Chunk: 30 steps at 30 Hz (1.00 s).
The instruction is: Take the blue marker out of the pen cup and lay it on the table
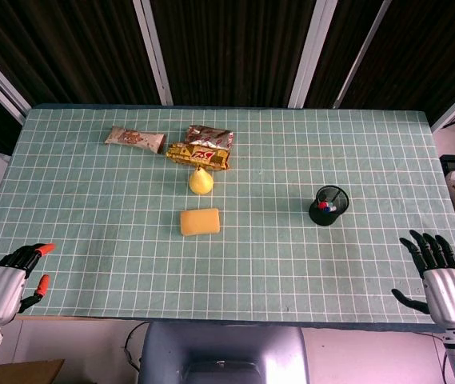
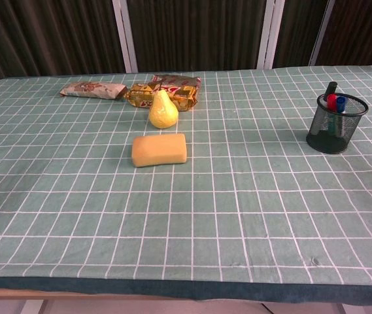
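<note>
— Fingers (image 1: 429, 246), right hand (image 1: 439, 276): spread, released, grasping nothing. Fingers (image 1: 29, 254), left hand (image 1: 7, 280): half curled, orange-tipped, nothing between them.

— Blue marker (image 2: 340, 103): upright in black wire-mesh pen cup (image 2: 335, 127), up and inward from right fingers, well apart. Red marker (image 2: 331, 102) touching beside it.

— Between both sets of fingers, farther up: yellow rectangular sponge (image 1: 200, 222), yellow pear (image 1: 201, 182), gold snack packet (image 1: 198, 154), silver-brown wrapper (image 1: 135, 138). Beneath all: green gridded table mat (image 1: 275, 264).

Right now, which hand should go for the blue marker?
The right hand. The pen cup holding the blue marker stands on the table's right side, much nearer to it; the left hand sits at the far left corner. Both hold nothing.
</note>
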Each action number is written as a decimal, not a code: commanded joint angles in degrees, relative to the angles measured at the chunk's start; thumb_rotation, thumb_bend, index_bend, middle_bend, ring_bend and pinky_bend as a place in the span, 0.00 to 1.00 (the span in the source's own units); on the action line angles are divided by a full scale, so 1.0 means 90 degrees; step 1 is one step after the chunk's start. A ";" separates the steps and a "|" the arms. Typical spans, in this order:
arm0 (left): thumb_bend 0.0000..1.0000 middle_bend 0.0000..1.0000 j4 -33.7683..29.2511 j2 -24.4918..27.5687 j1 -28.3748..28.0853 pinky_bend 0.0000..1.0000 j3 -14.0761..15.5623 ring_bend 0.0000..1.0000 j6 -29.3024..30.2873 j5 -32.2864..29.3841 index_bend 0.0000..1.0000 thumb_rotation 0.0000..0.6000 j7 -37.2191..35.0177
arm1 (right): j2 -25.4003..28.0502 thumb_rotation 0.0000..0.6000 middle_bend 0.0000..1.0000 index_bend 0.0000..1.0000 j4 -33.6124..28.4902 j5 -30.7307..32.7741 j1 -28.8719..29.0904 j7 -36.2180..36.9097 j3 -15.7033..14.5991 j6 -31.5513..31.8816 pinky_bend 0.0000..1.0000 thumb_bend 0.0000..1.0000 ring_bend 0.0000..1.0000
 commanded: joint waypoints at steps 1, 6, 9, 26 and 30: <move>0.48 0.23 -0.0003 0.0000 0.0000 0.39 0.0006 0.22 -0.0005 -0.0001 0.23 1.00 0.0009 | 0.0003 1.00 0.17 0.26 0.0000 0.0006 -0.0007 -0.0006 -0.0002 -0.0001 0.02 0.28 0.10; 0.48 0.23 -0.0032 0.0021 0.0015 0.39 0.0024 0.22 0.0010 0.0005 0.23 1.00 0.0007 | -0.0019 1.00 0.17 0.26 0.0003 0.0024 -0.0018 -0.0038 0.0011 0.0014 0.03 0.28 0.10; 0.48 0.23 -0.0017 0.0018 0.0014 0.39 0.0014 0.22 0.0046 0.0030 0.23 1.00 -0.0036 | -0.0024 1.00 0.17 0.26 -0.0014 0.0045 0.0000 -0.0042 0.0022 -0.0022 0.04 0.28 0.10; 0.48 0.23 0.0118 0.0099 0.0038 0.39 0.0050 0.22 0.0232 0.0204 0.23 1.00 -0.0537 | 0.0070 1.00 0.45 0.30 -0.0491 0.0411 0.0570 -0.0192 0.0746 -0.0293 0.58 0.28 0.57; 0.48 0.23 0.0126 0.0111 0.0033 0.39 0.0077 0.22 0.0232 0.0255 0.23 1.00 -0.0561 | -0.0034 1.00 0.74 0.41 -0.0565 0.0705 0.0920 -0.0111 0.1035 -0.0645 0.84 0.28 0.89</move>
